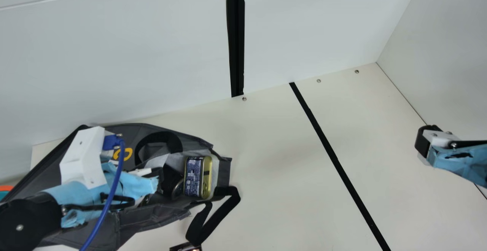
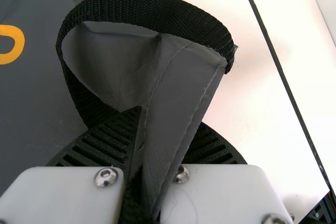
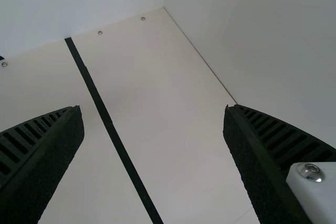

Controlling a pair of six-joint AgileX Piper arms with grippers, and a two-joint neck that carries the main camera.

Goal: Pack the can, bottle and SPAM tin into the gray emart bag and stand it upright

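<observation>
Main view: bag [image 1: 152,220] lies at eight o'clock, left gripper [image 1: 154,178] pinching its gray edge, arm across it; tin [image 1: 198,177] inside at the mouth, beside perhaps the can [image 1: 175,186]; box [image 1: 186,247] at seven; right gripper [image 1: 421,144] at three, spread wide, holding nothing.

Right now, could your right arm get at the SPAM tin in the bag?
Probably, after travelling across the table: the right gripper is open, and the tin sits uncovered at the open end of the bag, on that arm's side. The left gripper, pinching the bag's fabric nearby, might crowd it.
</observation>
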